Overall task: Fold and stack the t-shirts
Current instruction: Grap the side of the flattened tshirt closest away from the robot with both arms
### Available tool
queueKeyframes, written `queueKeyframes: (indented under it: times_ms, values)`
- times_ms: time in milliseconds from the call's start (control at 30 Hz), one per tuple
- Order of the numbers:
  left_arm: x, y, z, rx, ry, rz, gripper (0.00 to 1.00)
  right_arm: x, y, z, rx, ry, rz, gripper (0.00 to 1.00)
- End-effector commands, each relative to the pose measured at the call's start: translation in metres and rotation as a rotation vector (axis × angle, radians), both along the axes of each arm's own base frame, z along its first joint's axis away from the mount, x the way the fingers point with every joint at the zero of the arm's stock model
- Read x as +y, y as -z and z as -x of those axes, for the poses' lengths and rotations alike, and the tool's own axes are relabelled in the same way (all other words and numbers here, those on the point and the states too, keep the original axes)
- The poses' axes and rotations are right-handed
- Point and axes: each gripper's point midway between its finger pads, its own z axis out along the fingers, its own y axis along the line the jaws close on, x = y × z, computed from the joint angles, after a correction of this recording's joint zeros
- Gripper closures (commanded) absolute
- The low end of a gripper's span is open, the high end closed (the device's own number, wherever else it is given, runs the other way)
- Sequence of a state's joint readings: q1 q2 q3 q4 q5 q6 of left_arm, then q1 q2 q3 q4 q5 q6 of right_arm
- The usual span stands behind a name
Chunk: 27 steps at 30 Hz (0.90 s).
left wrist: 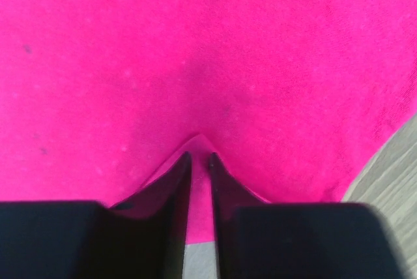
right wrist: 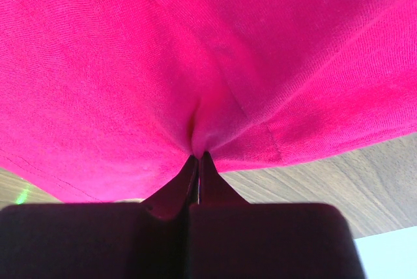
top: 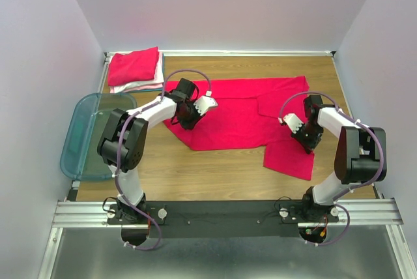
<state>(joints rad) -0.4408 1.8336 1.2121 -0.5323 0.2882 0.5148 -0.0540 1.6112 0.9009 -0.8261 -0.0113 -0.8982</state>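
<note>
The red t-shirt (top: 241, 113) is lying spread on the worktop (top: 215, 168). The left pincer (left wrist: 199, 156) is closing on a little bump of its cloth. The right pincer (right wrist: 198, 156) is pinching its right side tight. A stack of folded t-shirts (top: 135, 69) is sitting in the far left corner.

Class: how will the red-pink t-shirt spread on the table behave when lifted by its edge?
Probably floppy: the red-pink t-shirt puckers into creases where the right hand pinches it. Likely light, since a small pinch gathers it. Pushed, it would probably wrinkle rather than slide whole on the wooden table.
</note>
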Motion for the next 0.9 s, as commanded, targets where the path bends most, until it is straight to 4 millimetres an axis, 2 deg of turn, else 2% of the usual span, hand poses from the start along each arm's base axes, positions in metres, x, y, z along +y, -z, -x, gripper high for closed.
queueKeyframes:
  times_ms: [0,33,133,300,467,567,633,733,767,867]
  values:
    - [0.0,0.009,0.013,0.045,0.014,0.007,0.85,0.0,0.007,-0.008,-0.024,0.003,-0.001,0.98]
    - [0.0,0.007,0.015,0.044,0.018,0.011,0.92,0.0,0.007,-0.008,-0.022,0.003,-0.002,0.98]
    - [0.002,0.001,0.019,0.039,0.016,0.015,1.0,0.0,0.007,-0.007,-0.021,0.004,0.0,0.98]
    - [0.016,-0.017,0.029,0.003,-0.022,0.035,1.0,-0.001,0.007,-0.006,-0.022,-0.001,0.003,1.0]
    - [0.036,-0.017,0.053,0.004,-0.046,0.008,1.0,-0.001,0.007,-0.005,-0.021,-0.004,0.003,0.99]
    - [0.054,-0.024,0.048,-0.036,-0.087,-0.02,1.0,-0.001,0.006,-0.004,-0.022,-0.007,0.004,0.99]
    - [0.069,-0.021,0.053,-0.015,-0.12,-0.045,1.0,-0.001,0.005,-0.003,-0.024,-0.01,0.004,0.99]
    - [0.09,-0.014,0.069,0.04,-0.122,-0.093,0.87,-0.001,0.002,-0.004,-0.028,-0.015,0.007,0.99]
    - [0.098,-0.014,0.078,0.052,-0.093,-0.112,0.79,-0.001,0.001,-0.003,-0.028,-0.015,0.004,1.0]
    - [0.113,-0.02,0.092,0.045,-0.067,-0.13,0.71,0.0,-0.002,-0.004,-0.033,-0.016,0.002,0.99]
